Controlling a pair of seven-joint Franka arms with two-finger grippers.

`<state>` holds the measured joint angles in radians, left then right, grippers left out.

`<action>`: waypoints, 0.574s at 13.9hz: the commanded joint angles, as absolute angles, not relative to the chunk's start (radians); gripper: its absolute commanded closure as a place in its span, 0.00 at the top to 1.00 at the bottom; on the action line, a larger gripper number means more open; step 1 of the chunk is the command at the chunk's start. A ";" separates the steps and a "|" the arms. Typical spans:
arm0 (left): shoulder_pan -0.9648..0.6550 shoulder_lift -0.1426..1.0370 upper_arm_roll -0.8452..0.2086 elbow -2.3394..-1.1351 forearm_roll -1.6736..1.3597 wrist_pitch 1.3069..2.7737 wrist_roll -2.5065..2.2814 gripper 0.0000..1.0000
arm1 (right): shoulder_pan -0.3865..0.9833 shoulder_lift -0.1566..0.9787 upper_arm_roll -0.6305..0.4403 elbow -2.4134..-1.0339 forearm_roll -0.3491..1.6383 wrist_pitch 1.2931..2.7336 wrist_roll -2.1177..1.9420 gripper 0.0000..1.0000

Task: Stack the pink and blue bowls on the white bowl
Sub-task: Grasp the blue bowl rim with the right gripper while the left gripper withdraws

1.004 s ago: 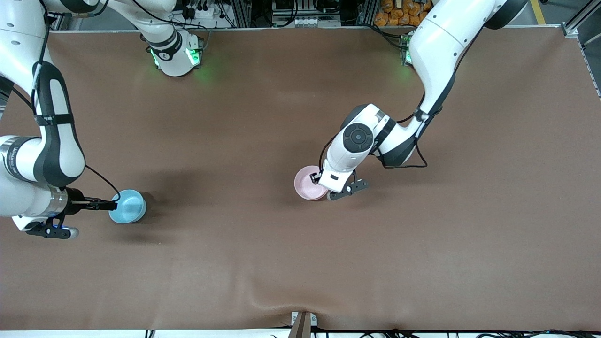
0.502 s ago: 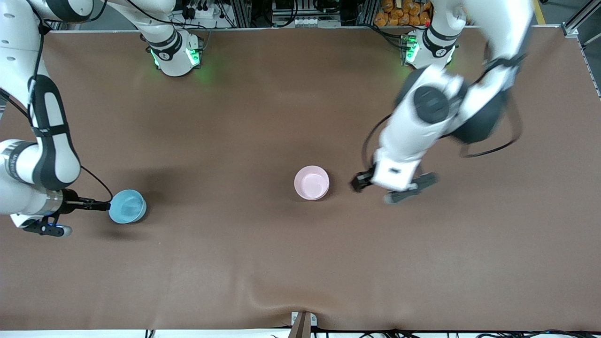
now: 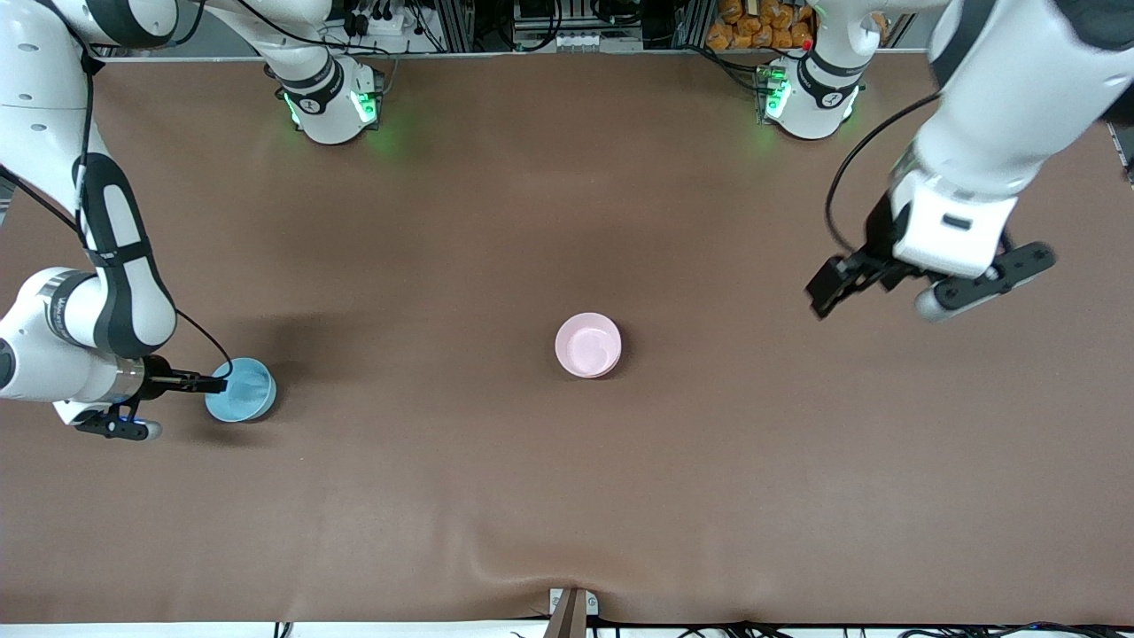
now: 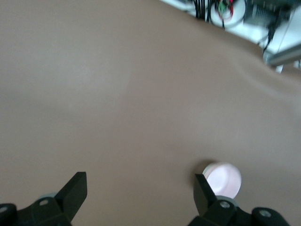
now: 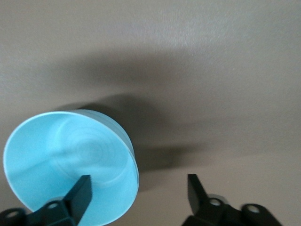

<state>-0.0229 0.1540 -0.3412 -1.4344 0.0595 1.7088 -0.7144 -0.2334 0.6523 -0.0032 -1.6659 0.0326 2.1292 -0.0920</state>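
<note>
Although the glossy pale pink bowl (image 3: 588,345) sits mid-counter, stacking remains: right gripper (image 3: 218,385), jaws apart, straddles the glossy sky-blue bowl's (image 3: 241,389) rim; left gripper (image 3: 849,279) hangs wide, empty.

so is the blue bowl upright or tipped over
Upright: the blue bowl sits mouth up on the table, its empty inside showing, the right gripper straddling its rim.

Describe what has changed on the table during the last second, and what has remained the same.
The left gripper let go of the pink bowl, lifted away toward the left arm's end of the table, and now hangs open in the air. The right gripper came down to the blue bowl, one of its fingers inside the rim and one outside, beginning to close. Neither bowl moved; no white bowl is visible on its own.
</note>
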 commanded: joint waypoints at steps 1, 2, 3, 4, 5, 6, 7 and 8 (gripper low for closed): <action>0.026 0.150 -0.344 -1.372 0.012 1.623 -0.630 1.00 | -0.249 0.658 0.006 -1.684 0.046 2.143 -0.106 0.00; 0.053 0.149 -0.351 -1.370 0.018 1.603 -0.627 1.00 | -0.249 0.658 0.006 -1.684 0.048 2.140 -0.107 0.00; 0.061 0.144 -0.345 -1.370 0.020 1.597 -0.617 1.00 | -0.244 0.658 0.006 -1.689 0.048 2.138 -0.107 0.00; 0.075 0.137 -0.345 -1.370 0.028 1.595 -0.579 1.00 | -0.242 0.657 0.006 -1.697 0.048 2.140 -0.109 0.00; 0.077 0.127 -0.342 -1.370 0.029 1.595 -0.525 1.00 | -0.242 0.655 0.006 -1.697 0.048 2.140 -0.113 0.00; 0.077 0.092 -0.338 -1.370 0.029 1.595 -0.479 1.00 | -0.244 0.652 0.006 -1.695 0.048 2.140 -0.135 0.00; 0.074 0.069 -0.321 -1.370 0.025 1.594 -0.438 1.00 | -0.247 0.646 0.006 -1.690 0.048 2.138 -0.162 0.00; 0.066 0.052 -0.295 -1.373 0.025 1.585 -0.399 1.00 | -0.248 0.641 0.008 -1.686 0.048 2.138 -0.182 0.00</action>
